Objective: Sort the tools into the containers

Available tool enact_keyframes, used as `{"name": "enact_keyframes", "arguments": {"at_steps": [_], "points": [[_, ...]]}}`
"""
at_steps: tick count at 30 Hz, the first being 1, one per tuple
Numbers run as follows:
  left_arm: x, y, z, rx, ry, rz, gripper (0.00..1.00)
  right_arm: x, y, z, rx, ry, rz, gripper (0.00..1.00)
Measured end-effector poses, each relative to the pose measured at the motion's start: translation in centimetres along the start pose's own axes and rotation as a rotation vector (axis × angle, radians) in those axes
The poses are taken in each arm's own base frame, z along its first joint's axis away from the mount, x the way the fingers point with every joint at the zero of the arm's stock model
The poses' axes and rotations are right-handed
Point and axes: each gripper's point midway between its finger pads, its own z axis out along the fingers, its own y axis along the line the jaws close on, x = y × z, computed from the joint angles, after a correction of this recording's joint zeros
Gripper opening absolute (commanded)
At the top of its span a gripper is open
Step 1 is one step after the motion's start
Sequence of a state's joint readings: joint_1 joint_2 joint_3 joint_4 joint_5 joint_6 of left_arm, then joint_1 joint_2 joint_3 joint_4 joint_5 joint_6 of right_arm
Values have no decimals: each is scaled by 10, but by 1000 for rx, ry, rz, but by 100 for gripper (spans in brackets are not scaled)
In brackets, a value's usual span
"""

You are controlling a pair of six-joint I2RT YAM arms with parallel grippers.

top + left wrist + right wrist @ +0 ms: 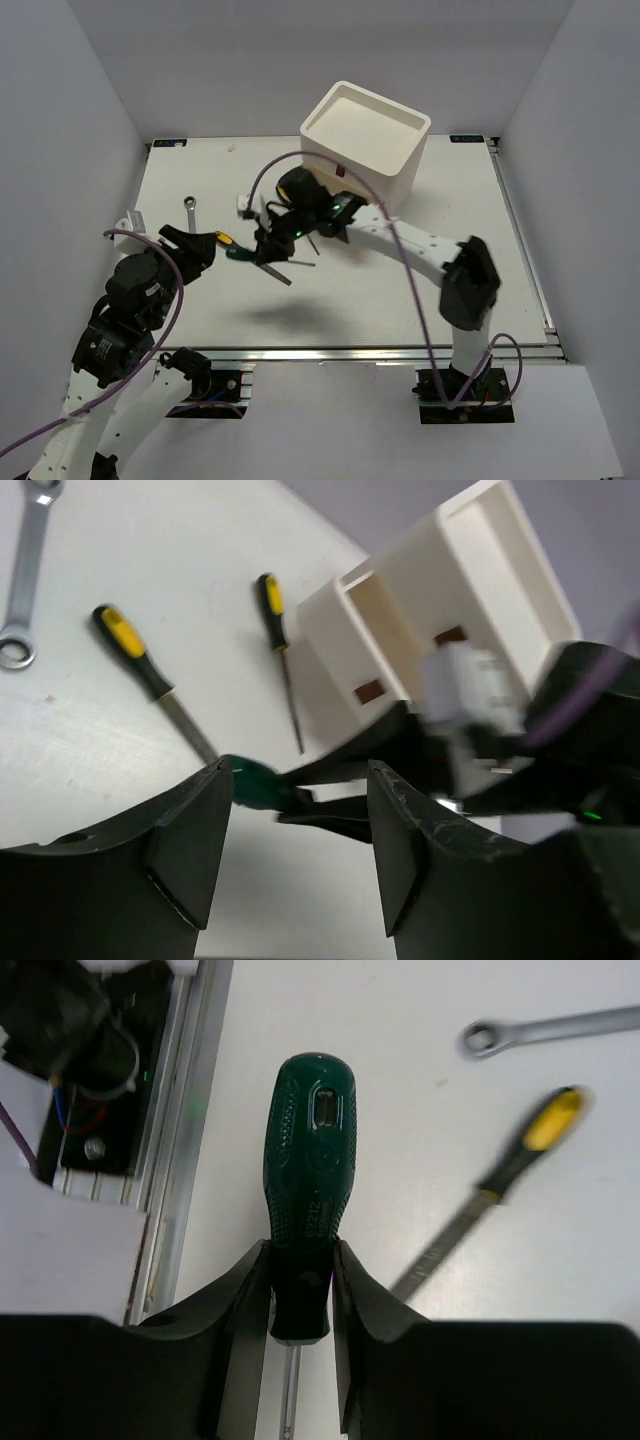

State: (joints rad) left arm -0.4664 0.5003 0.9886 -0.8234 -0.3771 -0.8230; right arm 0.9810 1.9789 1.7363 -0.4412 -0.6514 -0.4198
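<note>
Green-handled screwdriver (308, 1160) sat clamped at its collar in the right pincer (300, 1290) above the middle of the bench (350, 310), handle jutting toward the left pincer (300, 780), which gaped empty close by, while the white drawer box (365, 140) lay behind, at the far edge.

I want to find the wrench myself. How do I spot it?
Find the big white box on the table. Look left of it: the wrench lies flat there. It is bare grey metal, while the yellow-handled tool nearby has a coloured grip.
</note>
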Motion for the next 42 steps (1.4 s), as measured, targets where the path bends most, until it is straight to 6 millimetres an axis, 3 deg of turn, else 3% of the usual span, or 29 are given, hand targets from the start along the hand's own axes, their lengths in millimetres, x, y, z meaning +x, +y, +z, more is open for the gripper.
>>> {"name": "enact_keyframes", "arguments": {"at_steps": [4,6,8,10,14,17,19,20,22,24,27,30,35,38,40,42], "points": [[-12,-23,4,93,-47,-3,66,-55,-16,-81,228,-119,-40,0],[-8,-30,13,125,-42,3,67,-68,-35,-116,362,-154,-49,0],[5,-35,29,143,-7,20,68,-67,-66,-144,505,-160,-39,0],[26,-36,47,147,55,45,68,-51,-97,-163,618,-133,-6,0],[65,-37,77,162,179,98,68,10,-156,-180,770,-7,80,0],[86,-39,93,184,238,123,68,57,-189,-182,824,102,133,0],[95,-43,101,209,260,131,68,79,-204,-180,841,159,149,0],[100,-45,106,220,271,134,67,87,-209,-179,843,182,154,8],[108,-51,116,250,288,134,67,92,-214,-178,838,209,154,33],[117,-56,127,271,309,132,66,89,-215,-180,832,215,142,38],[138,-62,147,306,361,129,57,75,-214,-184,824,196,119,40],[167,-60,166,320,443,129,38,64,-207,-187,801,177,114,40],[216,-50,197,306,594,127,34,28,-187,-205,780,104,75,41],[225,-53,207,313,621,126,34,0,-182,-222,795,48,43,39],[222,-62,215,329,614,128,34,-15,-178,-232,794,1,32,44],[217,-76,225,360,596,130,34,-24,-173,-246,801,-31,24,56]]}}
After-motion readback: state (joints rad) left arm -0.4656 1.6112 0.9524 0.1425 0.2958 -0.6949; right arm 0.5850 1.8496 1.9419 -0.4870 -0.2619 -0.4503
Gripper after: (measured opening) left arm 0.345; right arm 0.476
